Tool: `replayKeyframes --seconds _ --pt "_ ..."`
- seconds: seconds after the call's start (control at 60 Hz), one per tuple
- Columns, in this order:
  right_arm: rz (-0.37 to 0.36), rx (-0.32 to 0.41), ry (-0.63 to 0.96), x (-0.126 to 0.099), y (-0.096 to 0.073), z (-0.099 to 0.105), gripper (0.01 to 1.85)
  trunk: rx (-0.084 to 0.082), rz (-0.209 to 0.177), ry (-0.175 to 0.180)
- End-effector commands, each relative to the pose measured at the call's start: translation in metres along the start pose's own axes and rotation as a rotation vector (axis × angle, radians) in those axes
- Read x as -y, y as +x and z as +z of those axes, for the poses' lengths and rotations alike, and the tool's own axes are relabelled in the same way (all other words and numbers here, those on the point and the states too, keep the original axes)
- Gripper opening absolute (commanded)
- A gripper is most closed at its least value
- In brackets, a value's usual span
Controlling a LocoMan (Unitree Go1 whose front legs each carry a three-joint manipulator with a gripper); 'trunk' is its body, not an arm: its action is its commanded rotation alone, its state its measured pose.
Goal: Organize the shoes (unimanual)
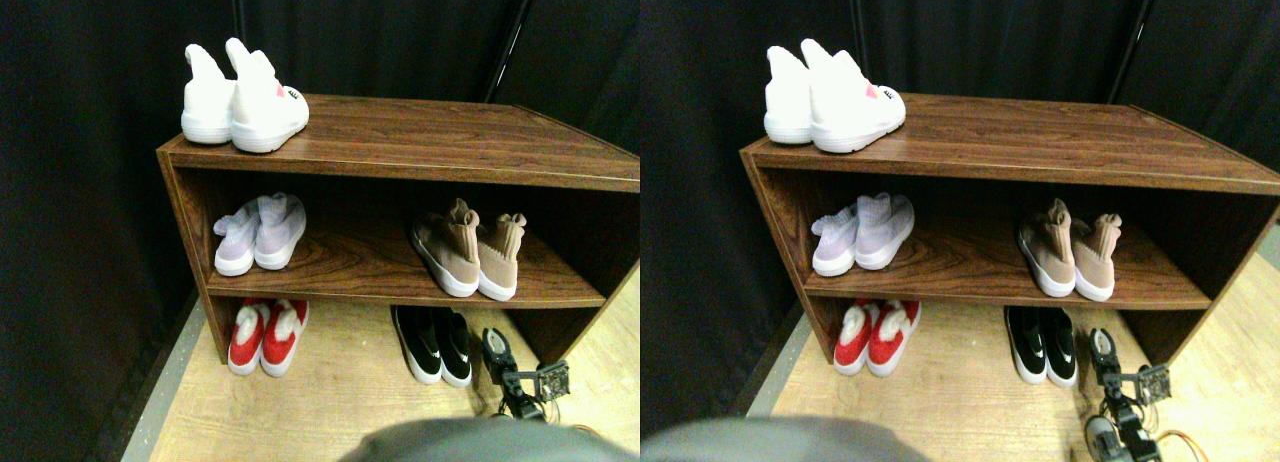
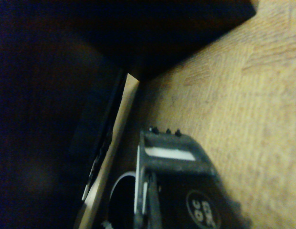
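Observation:
Two tan knit high-ankle shoes (image 1: 470,250) stand side by side on the right of the middle shelf, toes toward me. A pair of black slip-ons (image 1: 435,344) with white soles sits on the floor under the shelf. My right gripper (image 1: 496,344) is low over the floor just right of the black pair, pointing toward the space under the shelf, with nothing seen in it. The wrist view shows the dark jaw frame (image 2: 172,157) over the wooden floor (image 2: 243,95), facing the dark space under the shelf.
The brown wooden rack (image 1: 400,142) carries a white pair (image 1: 245,97) at the left of its top. A lavender pair (image 1: 258,232) sits left on the middle shelf, a red and white pair (image 1: 267,334) on the floor below. Dark curtains hang behind.

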State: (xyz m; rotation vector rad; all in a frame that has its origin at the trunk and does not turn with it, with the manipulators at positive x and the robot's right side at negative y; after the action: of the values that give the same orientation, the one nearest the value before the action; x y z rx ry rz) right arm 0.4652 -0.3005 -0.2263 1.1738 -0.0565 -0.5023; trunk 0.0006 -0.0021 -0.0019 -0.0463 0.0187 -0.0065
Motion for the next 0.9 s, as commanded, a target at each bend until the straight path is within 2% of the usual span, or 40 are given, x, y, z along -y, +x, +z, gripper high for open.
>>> replayKeyframes --seconds 0.017,0.183,0.25,0.283,0.483,0.5,0.567,0.633,0.733,0.9 --pt "0.092 0.011 0.019 -0.021 -0.006 0.009 0.06 0.009 -0.013 -0.005" --pt "0.155 -0.006 0.009 -0.026 -0.024 0.030 0.06 0.016 -0.024 0.000" --pt "0.191 -0.038 0.004 -0.027 -0.037 0.037 0.06 0.019 -0.029 -0.002" --pt "0.196 -0.043 0.002 -0.027 -0.039 0.038 0.06 0.019 -0.029 -0.002" --pt "0.250 -0.137 0.010 -0.034 -0.078 0.053 0.06 0.026 -0.041 0.002" --pt "0.250 -0.137 0.010 -0.034 -0.078 0.053 0.06 0.029 -0.042 0.001" --pt "0.278 -0.139 0.007 -0.039 -0.095 0.056 0.06 0.032 -0.045 0.001" --pt "0.307 -0.169 0.024 -0.042 -0.104 0.059 0.06 0.034 -0.046 0.001" --pt "0.367 -0.188 -0.009 -0.053 -0.127 0.063 0.06 0.049 -0.053 -0.001" --pt "0.442 -0.214 -0.023 -0.067 -0.146 0.064 0.06 0.068 -0.055 -0.004"
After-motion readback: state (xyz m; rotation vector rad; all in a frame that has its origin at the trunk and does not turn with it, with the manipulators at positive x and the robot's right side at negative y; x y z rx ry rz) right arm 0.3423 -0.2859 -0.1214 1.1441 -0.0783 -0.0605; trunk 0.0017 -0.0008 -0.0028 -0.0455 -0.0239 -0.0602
